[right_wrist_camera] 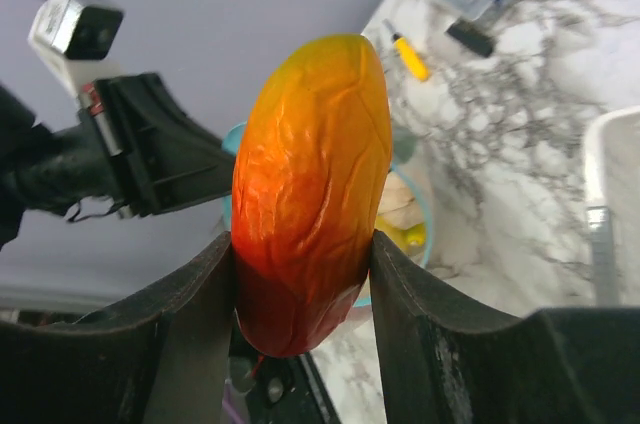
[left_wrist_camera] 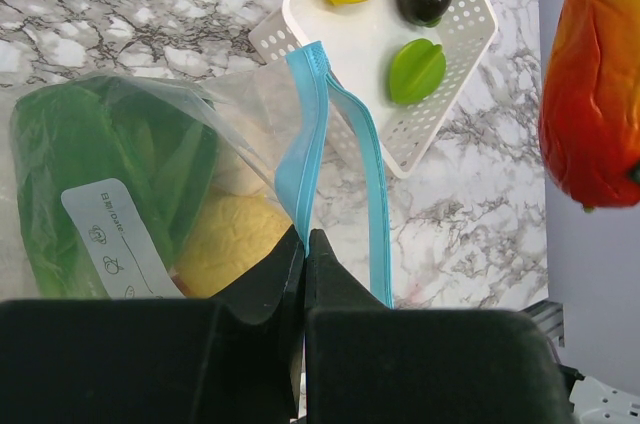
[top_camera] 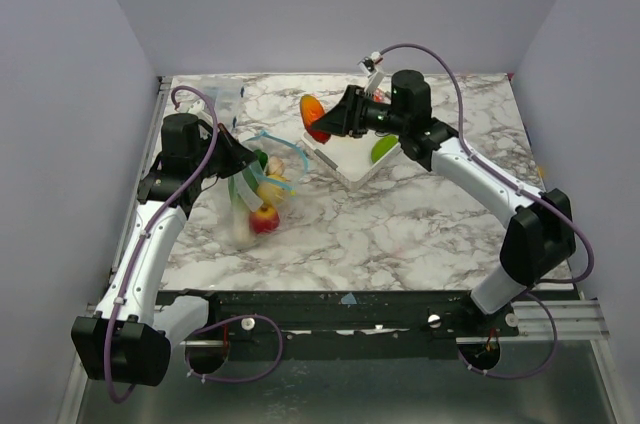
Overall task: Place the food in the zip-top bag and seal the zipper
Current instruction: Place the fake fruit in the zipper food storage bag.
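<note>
The right fingers [right_wrist_camera: 190,334] clamp the glossy orange-red toy fruit [right_wrist_camera: 310,194], likely light, hard and slippery, at its waist above the far middle of the bench [top_camera: 420,224], while the left fingers [left_wrist_camera: 255,289] are closed on the floppy mouth of the clear crinkly zip-top bag [left_wrist_camera: 130,144] near the left edge.
</note>
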Action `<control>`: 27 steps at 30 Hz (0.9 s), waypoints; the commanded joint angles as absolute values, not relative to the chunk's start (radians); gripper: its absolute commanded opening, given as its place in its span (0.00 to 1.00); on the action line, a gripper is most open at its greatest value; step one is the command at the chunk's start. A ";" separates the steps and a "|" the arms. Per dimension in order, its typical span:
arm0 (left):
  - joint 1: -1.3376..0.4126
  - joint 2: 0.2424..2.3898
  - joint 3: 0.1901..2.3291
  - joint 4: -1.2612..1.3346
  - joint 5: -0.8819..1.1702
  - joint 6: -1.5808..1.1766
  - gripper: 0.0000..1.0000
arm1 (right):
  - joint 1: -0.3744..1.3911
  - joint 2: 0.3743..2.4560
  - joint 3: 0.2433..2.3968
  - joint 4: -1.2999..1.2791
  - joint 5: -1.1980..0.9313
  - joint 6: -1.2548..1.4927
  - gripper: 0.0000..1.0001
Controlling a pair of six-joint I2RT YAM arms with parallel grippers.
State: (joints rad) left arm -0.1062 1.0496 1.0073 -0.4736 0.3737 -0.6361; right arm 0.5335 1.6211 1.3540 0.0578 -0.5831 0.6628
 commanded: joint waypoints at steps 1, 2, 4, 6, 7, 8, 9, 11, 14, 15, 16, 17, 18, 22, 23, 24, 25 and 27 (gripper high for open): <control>-0.100 1.047 1.002 -0.443 0.399 -0.640 0.00 | 0.584 1.628 1.365 0.120 -0.743 0.710 0.17; -0.100 1.048 1.002 -0.443 0.399 -0.640 0.00 | 0.599 1.643 1.377 0.109 -0.747 0.705 0.17; -0.100 1.046 1.002 -0.443 0.399 -0.640 0.00 | 0.627 1.680 1.410 0.073 -0.744 0.692 0.18; -0.100 1.046 1.002 -0.443 0.397 -0.639 0.00 | 0.651 1.719 1.443 0.048 -0.744 0.689 0.18; -0.100 1.045 1.002 -0.443 0.396 -0.638 0.00 | 0.665 1.741 1.459 0.033 -0.738 0.692 0.18; -0.100 1.043 1.001 -0.443 0.396 -0.638 0.00 | 0.674 1.759 1.477 0.018 -0.725 0.697 0.18; -0.100 1.042 1.002 -0.444 0.394 -0.638 0.00 | 0.681 1.780 1.492 0.004 -0.714 0.703 0.18; -0.099 1.040 1.002 -0.445 0.394 -0.638 0.00 | 0.693 1.817 1.517 0.003 -0.711 0.725 0.18; -0.099 1.037 1.003 -0.444 0.396 -0.637 0.00 | 0.711 1.875 1.559 -0.035 -0.721 0.736 0.19; -0.098 1.038 1.003 -0.443 0.397 -0.637 0.00 | 0.717 1.892 1.580 -0.044 -0.730 0.733 0.19; -0.098 1.036 1.003 -0.443 0.397 -0.636 0.00 | 0.725 1.911 1.598 -0.062 -0.735 0.725 0.20; -0.098 1.033 1.003 -0.444 0.397 -0.637 0.00 | 0.730 1.925 1.619 -0.083 -0.730 0.717 0.20; -0.099 1.030 1.003 -0.443 0.397 -0.637 0.00 | 0.735 1.939 1.630 -0.101 -0.721 0.714 0.21; -0.100 1.014 1.008 -0.446 0.399 -0.639 0.00 | 0.734 1.971 1.640 -0.128 -0.686 0.730 0.21; -0.101 1.012 1.008 -0.444 0.400 -0.643 0.00 | 0.736 1.980 1.645 -0.134 -0.693 0.731 0.21; -0.101 1.011 1.010 -0.444 0.408 -0.650 0.00 | 0.736 1.987 1.651 -0.140 -0.702 0.731 0.21; -0.103 1.011 1.013 -0.447 0.417 -0.655 0.00 | 0.735 1.991 1.654 -0.150 -0.704 0.731 0.22; -0.103 1.007 1.020 -0.444 0.439 -0.673 0.00 | 0.741 1.992 1.666 -0.178 -0.693 0.717 0.27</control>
State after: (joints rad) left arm -0.1047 1.0397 1.0073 -0.4732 0.3794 -0.6434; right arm 0.7280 1.9717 1.6173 -0.1097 -0.6983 0.7197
